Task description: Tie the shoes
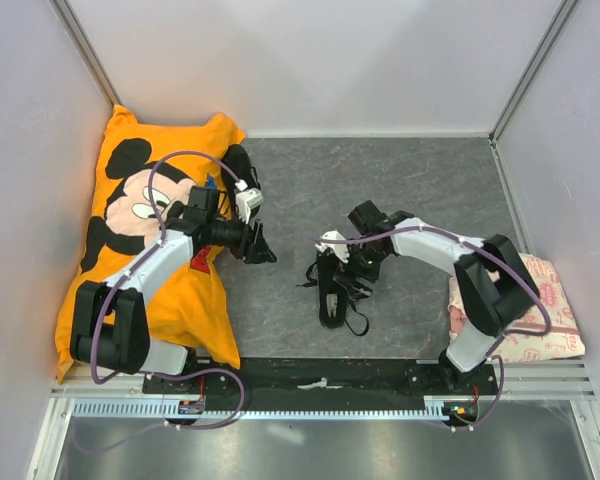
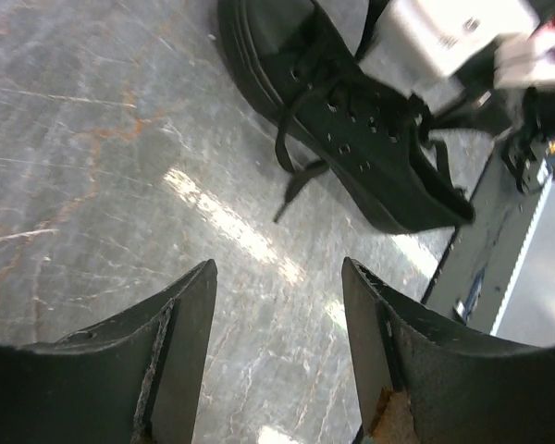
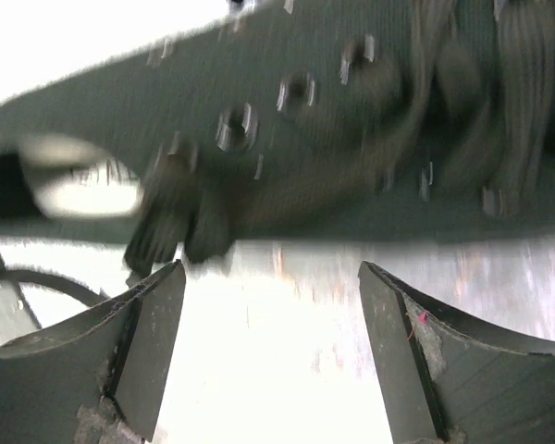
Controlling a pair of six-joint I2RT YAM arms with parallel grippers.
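Note:
One black low-top shoe (image 1: 331, 288) lies mid-table with its loose laces (image 1: 356, 322) spread out to its left and right. My right gripper (image 1: 363, 266) hovers at the shoe's right side, open. In the right wrist view the shoe's eyelet side (image 3: 305, 139) fills the top, blurred. There a lace end (image 3: 166, 222) hangs just above the left finger, and the right gripper (image 3: 271, 277) holds nothing. My left gripper (image 1: 261, 250) stands open to the left of the shoe, apart from it. The left wrist view shows the shoe (image 2: 351, 120) and a loose lace (image 2: 296, 176) beyond the empty left gripper (image 2: 277, 277).
An orange Mickey Mouse pillow (image 1: 150, 270) lies along the left wall under my left arm. A dark shape (image 1: 240, 162) sits at its far right corner. A pink-patterned cloth pouch (image 1: 552, 312) lies at the right wall. A black rail (image 1: 330, 375) runs along the near edge.

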